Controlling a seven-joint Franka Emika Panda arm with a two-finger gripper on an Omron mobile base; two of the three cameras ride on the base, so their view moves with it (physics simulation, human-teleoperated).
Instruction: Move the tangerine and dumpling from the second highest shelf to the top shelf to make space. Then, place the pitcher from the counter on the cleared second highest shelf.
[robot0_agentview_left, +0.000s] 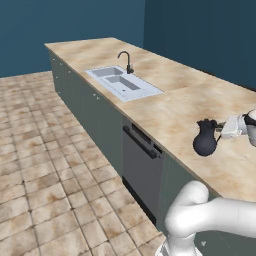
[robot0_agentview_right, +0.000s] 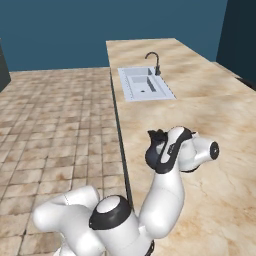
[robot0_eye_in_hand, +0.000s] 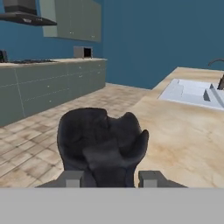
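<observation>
The pitcher (robot0_agentview_left: 205, 142) is a dark, round-bellied jug that stands upright on the beige counter (robot0_agentview_left: 165, 95), near its front edge. My gripper (robot0_agentview_left: 218, 131) reaches it from the right at neck height. In the hand view the pitcher (robot0_eye_in_hand: 103, 135) sits right in front of my gripper (robot0_eye_in_hand: 111, 178), and its dark lower part fills the gap between the two fingertips (robot0_eye_in_hand: 72, 178). In the right base view the pitcher (robot0_agentview_right: 154, 150) peeks out from behind my wrist. The tangerine, the dumpling and both shelves are out of view.
A grey sink (robot0_agentview_left: 122, 82) with a dark curved tap (robot0_agentview_left: 126, 61) is set into the counter farther along. Dark grey-green cabinets (robot0_agentview_left: 95, 115) run below it, beside a tiled floor (robot0_agentview_left: 40, 150). Another run of cabinets (robot0_eye_in_hand: 52, 83) stands across the room.
</observation>
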